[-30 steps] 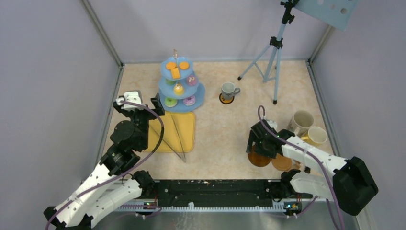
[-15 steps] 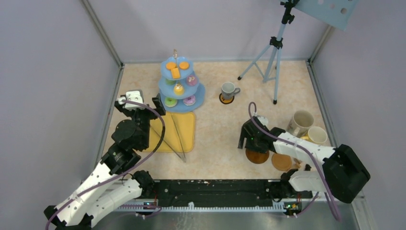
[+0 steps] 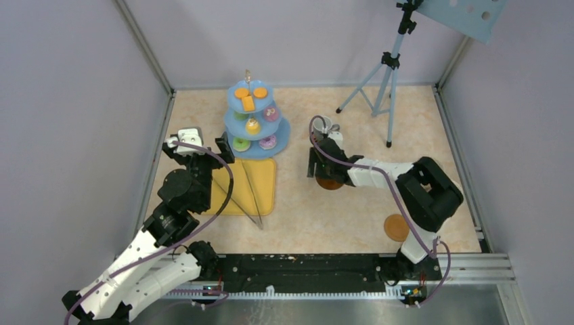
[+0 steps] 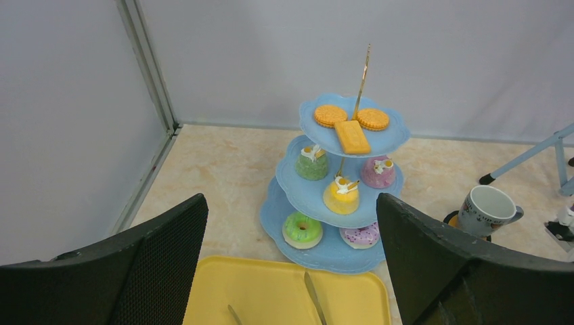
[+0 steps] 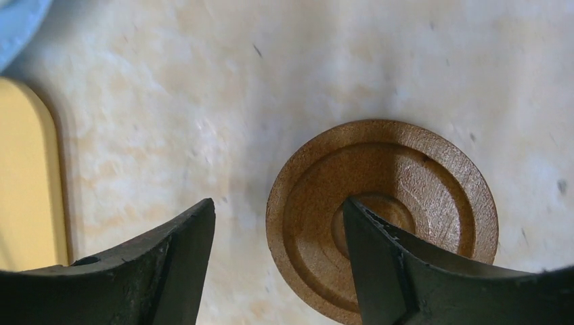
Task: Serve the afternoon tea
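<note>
The light-blue three-tier stand [image 3: 281,140] holds orange, purple, green and yellow toy pastries; in the left wrist view the stand [image 4: 276,211] shows a green donut [image 4: 302,230] on its lowest tier. A grey mug [image 3: 323,126] stands on a coaster right of it, and the mug also shows in the left wrist view [image 4: 489,210]. My right gripper [image 3: 315,166] is open over a brown coaster [image 5: 406,196] lying flat on the table. One finger [image 5: 379,264] rests in the coaster's hollow, the other is beside it. My left gripper [image 4: 291,203] is open and empty above the tray, facing the stand. The cream mugs are hidden.
A flat yellow tray [image 3: 264,181] with long metal tongs [image 3: 254,193] lies in front of the stand. A second brown coaster [image 3: 396,227] lies at the front right. A tripod [image 3: 386,74] stands at the back right. Walls close in three sides.
My right gripper has moved from the front right towards the middle of the table, and the coaster has moved along with it. The left arm has not moved.
</note>
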Tool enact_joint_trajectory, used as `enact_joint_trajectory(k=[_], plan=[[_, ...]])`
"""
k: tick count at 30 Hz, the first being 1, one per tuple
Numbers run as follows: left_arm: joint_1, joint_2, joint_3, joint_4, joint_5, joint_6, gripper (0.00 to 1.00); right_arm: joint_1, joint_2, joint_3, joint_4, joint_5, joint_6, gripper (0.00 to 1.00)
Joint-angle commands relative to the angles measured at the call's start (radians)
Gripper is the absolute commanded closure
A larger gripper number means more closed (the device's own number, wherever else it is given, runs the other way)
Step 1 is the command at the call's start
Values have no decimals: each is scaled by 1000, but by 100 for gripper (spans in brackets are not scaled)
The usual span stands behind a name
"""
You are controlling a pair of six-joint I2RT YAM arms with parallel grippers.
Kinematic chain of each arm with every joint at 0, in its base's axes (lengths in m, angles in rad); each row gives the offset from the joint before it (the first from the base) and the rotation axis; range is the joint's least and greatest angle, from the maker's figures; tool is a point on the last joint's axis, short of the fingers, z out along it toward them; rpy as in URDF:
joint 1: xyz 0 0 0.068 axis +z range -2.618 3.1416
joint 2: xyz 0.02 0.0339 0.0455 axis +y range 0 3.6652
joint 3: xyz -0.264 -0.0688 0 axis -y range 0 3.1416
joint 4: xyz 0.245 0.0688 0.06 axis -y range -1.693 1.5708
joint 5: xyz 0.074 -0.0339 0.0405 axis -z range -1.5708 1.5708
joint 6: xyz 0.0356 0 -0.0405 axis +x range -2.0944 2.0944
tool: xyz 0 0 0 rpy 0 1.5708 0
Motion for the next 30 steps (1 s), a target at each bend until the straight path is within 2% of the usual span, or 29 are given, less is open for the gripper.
enact_joint_trajectory(k=[1,6,15,19,23,26,30], plan=[[2,1,1,28,5,0,1,-11,122,65,67,31,-52,31],[2,0,-1,28,6,-2,1,-22,180,120,141,12,-73,30],[2,4,-1,28,6,1,1,-50,221,162,157,63,-77,29],[1,6,-3,28,8,1,1,-51,198,166,182,8,-131,27],[2,9,-3,30,8,3,1,-27,12,157,128,-49,-218,21],[2,11,-1,29,16,6,1,-22,-178,171,-41,-35,-264,19],[1,4,2,28,20,0,1,-26,-447,131,-236,166,-359,14]])
